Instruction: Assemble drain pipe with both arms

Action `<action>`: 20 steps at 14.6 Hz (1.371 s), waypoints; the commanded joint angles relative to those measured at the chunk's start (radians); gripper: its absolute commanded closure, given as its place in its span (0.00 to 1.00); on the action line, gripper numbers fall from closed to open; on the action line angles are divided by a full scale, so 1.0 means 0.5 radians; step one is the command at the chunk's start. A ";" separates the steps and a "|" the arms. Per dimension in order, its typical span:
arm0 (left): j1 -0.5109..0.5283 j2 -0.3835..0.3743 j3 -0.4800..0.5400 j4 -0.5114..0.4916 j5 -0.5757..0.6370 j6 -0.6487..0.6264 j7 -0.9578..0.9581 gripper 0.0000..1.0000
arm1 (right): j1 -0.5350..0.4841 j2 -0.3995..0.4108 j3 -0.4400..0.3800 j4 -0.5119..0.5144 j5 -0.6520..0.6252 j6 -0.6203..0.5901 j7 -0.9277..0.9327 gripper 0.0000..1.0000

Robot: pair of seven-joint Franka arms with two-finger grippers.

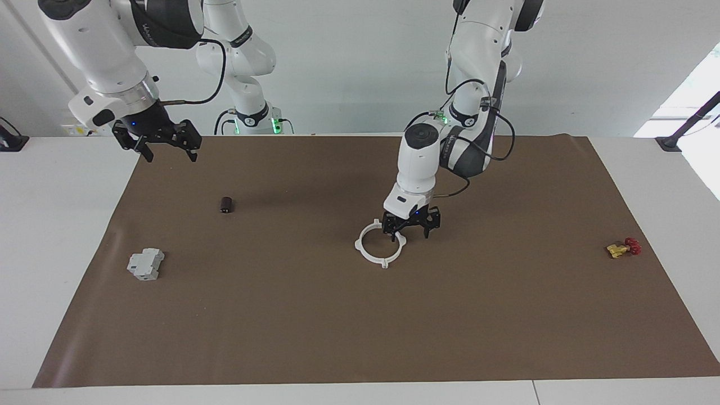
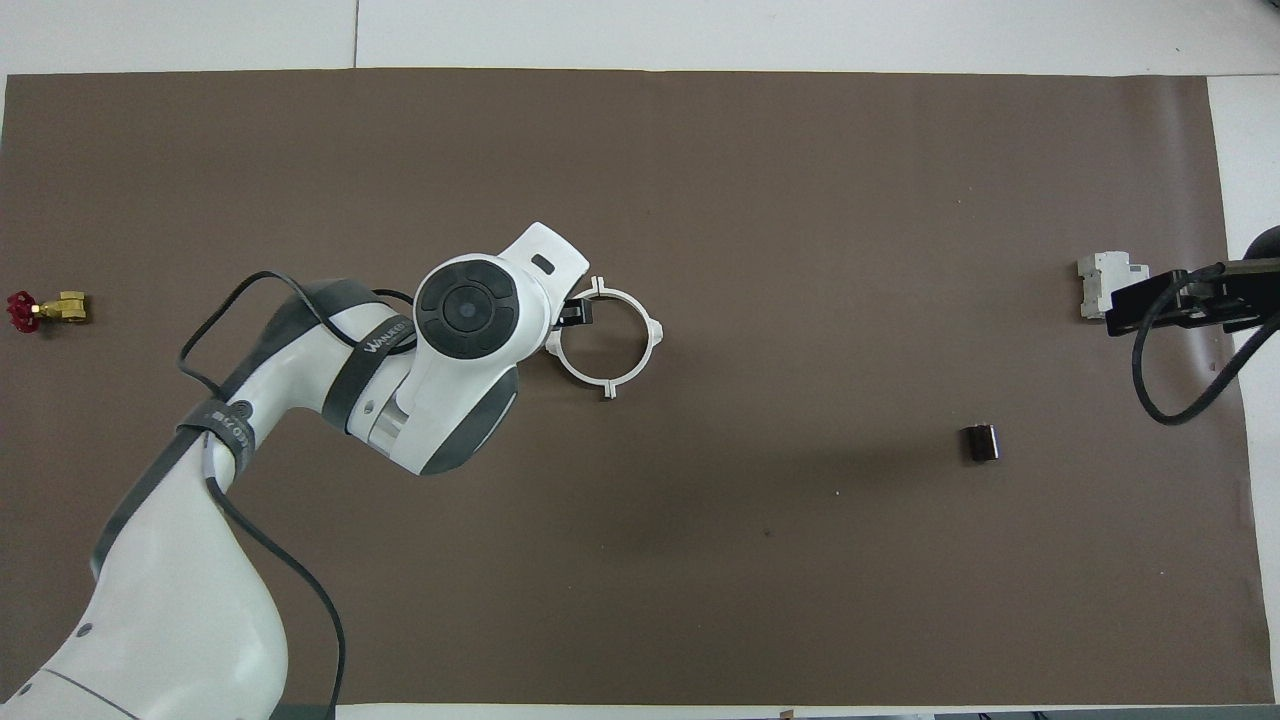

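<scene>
- One drain pipe [image 1: 381, 246] [image 2: 606, 336] lies flat on the brown mat [image 1: 360, 337] [image 2: 700, 560] near the table's middle; its two white half-ring arcs sit together as a single closed ring, with four small tabs counted around its rim.
- Two arms are in view; the left gripper [image 1: 410, 229] is low at the ring's edge on the side toward the left arm's end of the table; its fingers stand apart, one tip inside the ring and one outside; whether they touch the plastic cannot be told; from overhead the wrist hides most of it.
- The right gripper [image 1: 166, 148] [image 2: 1180, 302] hangs high over the mat's edge at the right arm's end of the table, fingers spread and holding nothing; this arm waits.
- One small dark cylinder [image 1: 226, 205] [image 2: 981, 442] stands on the mat, well apart from the ring.
- One grey blocky part [image 1: 145, 264] [image 2: 1108, 281] lies farther from the robots than the cylinder.
- One brass valve with a red handle [image 1: 623, 248] [image 2: 45, 309] lies toward the left arm's end of the table.
</scene>
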 commanded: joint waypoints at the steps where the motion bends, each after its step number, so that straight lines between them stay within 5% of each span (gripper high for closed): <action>1: 0.182 -0.200 -0.005 -0.083 0.044 -0.186 0.152 0.00 | -0.020 0.001 0.014 0.011 0.037 0.031 -0.042 0.00; 7: 0.571 -0.421 -0.002 -0.043 -0.045 -0.373 0.624 0.00 | -0.014 0.001 0.023 0.011 0.040 0.025 -0.042 0.00; 10: 0.810 -0.510 0.010 0.055 -0.275 -0.560 1.031 0.00 | -0.008 -0.002 0.023 0.011 0.040 0.016 -0.042 0.00; 15: 1.118 -0.532 0.019 0.327 -0.343 -0.950 1.425 0.00 | -0.002 -0.002 0.023 0.011 0.037 0.031 -0.036 0.00; 20: 1.210 -0.526 0.022 0.573 -0.361 -1.223 1.530 0.00 | -0.002 -0.002 0.023 0.011 0.037 0.031 -0.033 0.00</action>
